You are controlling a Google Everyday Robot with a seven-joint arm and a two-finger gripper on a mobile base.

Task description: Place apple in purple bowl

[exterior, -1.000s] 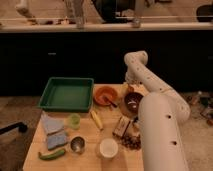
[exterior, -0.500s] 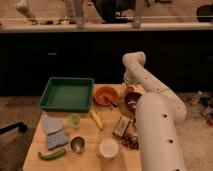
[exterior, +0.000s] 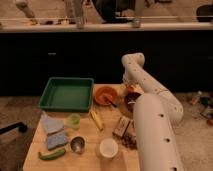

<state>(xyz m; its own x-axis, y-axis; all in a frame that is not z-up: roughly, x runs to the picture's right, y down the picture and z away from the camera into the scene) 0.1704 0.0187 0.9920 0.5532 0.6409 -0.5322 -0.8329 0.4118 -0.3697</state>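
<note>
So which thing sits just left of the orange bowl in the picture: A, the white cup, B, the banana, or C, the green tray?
C: the green tray lies beside the orange bowl on its left; the gripper is on that bowl's other side, by the purple bowl.

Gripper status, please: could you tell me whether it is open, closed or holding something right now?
Gripper: open, hanging just behind the purple bowl; nothing can be seen held in it.
</note>
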